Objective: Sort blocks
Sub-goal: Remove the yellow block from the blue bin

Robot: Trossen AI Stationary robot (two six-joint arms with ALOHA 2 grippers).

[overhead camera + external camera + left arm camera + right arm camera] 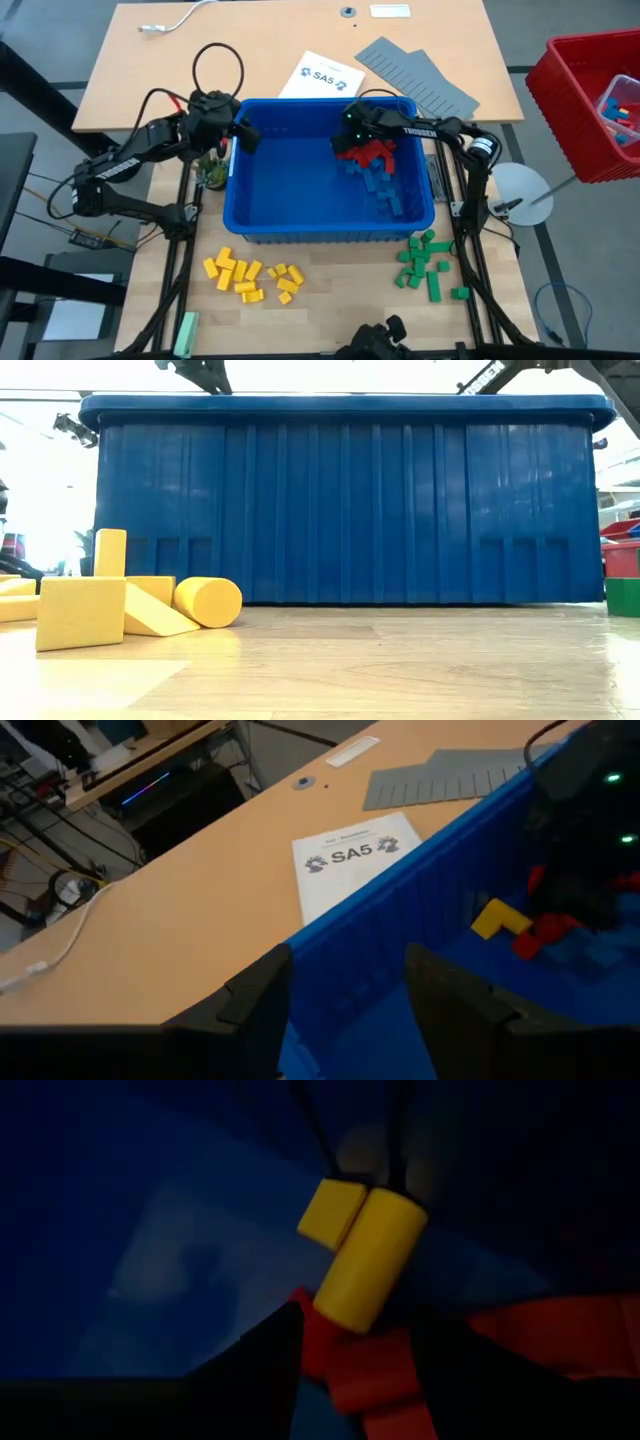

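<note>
Right hand reaches down into blue bin, over yellow block.

"SA5" is printed in dark letters, flanked by small emblems, on the white sheet lying at 12 o'clock from the bin; it is read likewise in the left wrist view. White lettering on the right arm reads "TROSSEN" in the high view.

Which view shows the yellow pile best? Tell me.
The low view: the yellow blocks stand close and unobstructed on the table, shapes clear. The high view shows the whole pile, small, in front of the blue bin. Neither wrist view shows this pile.
</note>
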